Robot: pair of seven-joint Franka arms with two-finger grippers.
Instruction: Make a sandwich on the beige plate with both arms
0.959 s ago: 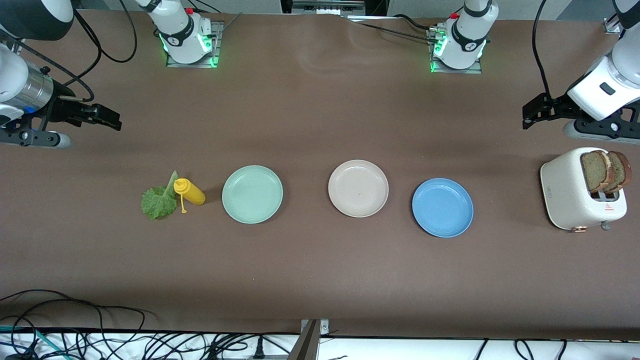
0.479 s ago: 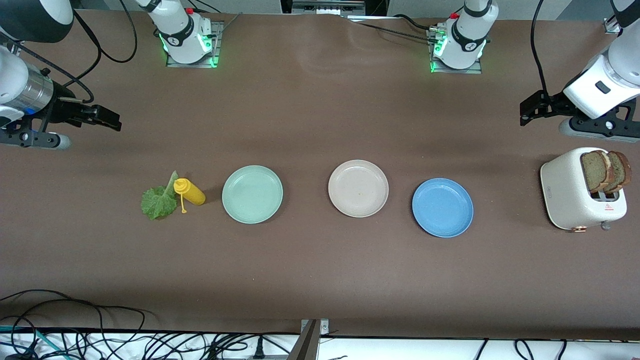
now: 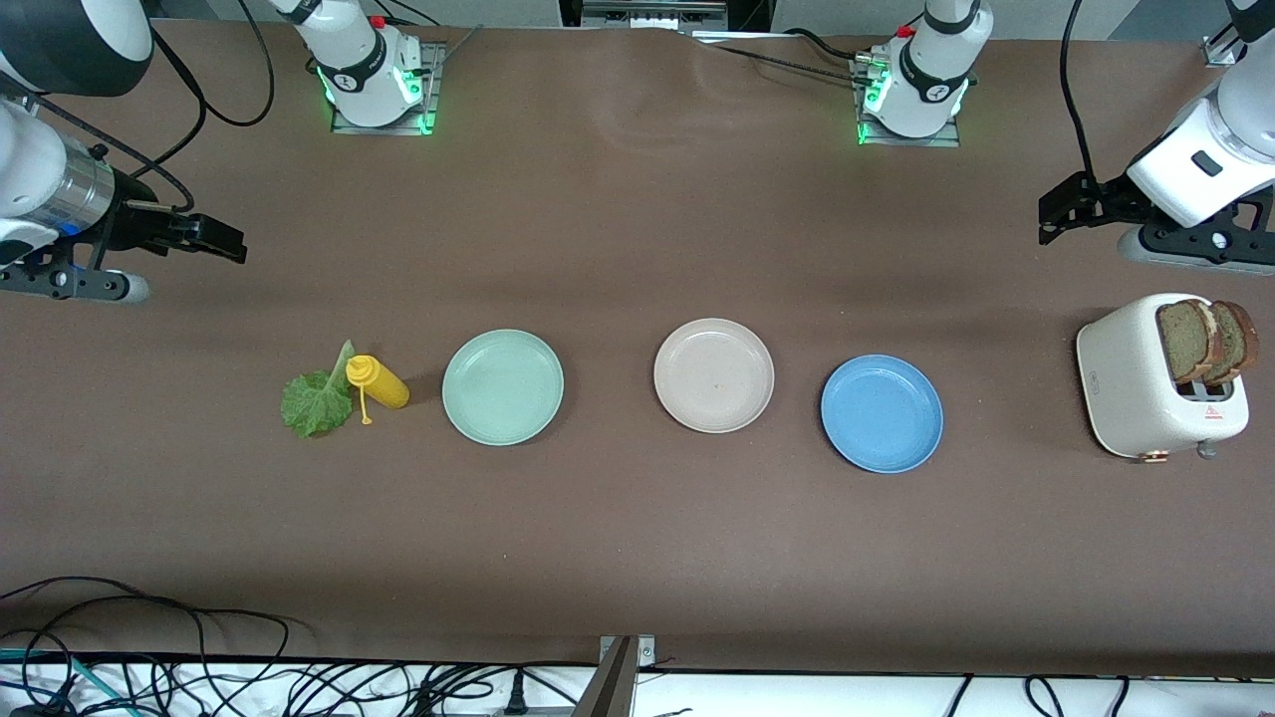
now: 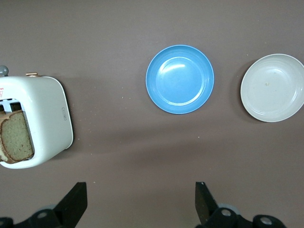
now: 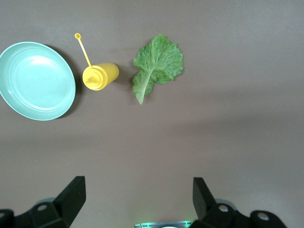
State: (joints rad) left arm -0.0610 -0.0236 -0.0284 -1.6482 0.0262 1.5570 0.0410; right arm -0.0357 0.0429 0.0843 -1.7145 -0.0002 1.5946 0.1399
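Upright in the toaster (image 3: pixel 1146 383), the stiff, light bread slices (image 3: pixel 1205 341) invite a top-edge pinch, whereas the limp lettuce leaf (image 3: pixel 317 401) needs a gentle stem grasp; left gripper (image 4: pixel 140 202) and right gripper (image 5: pixel 137 197) both hover with fingers apart.

Bread slices (image 4: pixel 16 135) in toaster (image 4: pixel 45 121) cut off by edge.

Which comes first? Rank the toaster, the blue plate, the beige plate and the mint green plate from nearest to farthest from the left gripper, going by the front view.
From the left gripper, open over bare table at the left arm's end:
1. Toaster, at that same end.
2. Blue plate, next along the row.
3. Beige plate, mid-table.
4. Mint green plate, toward the right arm's end.
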